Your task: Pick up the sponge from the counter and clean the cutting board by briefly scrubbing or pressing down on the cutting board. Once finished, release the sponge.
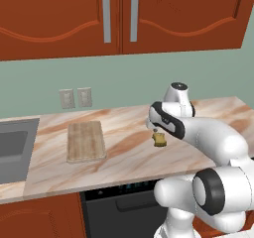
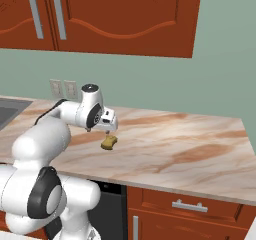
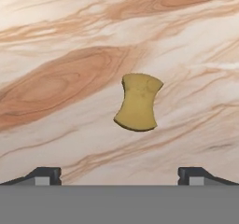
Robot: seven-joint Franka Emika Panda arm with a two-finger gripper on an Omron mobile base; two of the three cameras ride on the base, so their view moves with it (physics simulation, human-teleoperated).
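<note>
The mustard-yellow sponge (image 1: 159,140) (image 2: 108,142) (image 3: 137,102) rests on the marbled counter (image 1: 129,155) (image 2: 190,149) (image 3: 56,87), its middle slightly pinched. My gripper (image 1: 155,131) (image 2: 107,132) (image 3: 119,175) hovers just above it, open, pointing down. In the hand view both fingertips (image 3: 44,175) stand wide apart and the sponge lies ahead of them, touched by neither. The light-tan cutting board (image 1: 86,141) lies flat on the counter well to the sponge's left, close to the sink; in the right base view my arm hides it.
A grey sink basin (image 1: 12,150) (image 2: 7,109) is set into the counter's left end. Two wall outlets (image 1: 75,98) (image 2: 62,89) sit behind the board. Red-brown wall cabinets (image 1: 119,19) hang overhead. To the sponge's right the counter runs on to its end.
</note>
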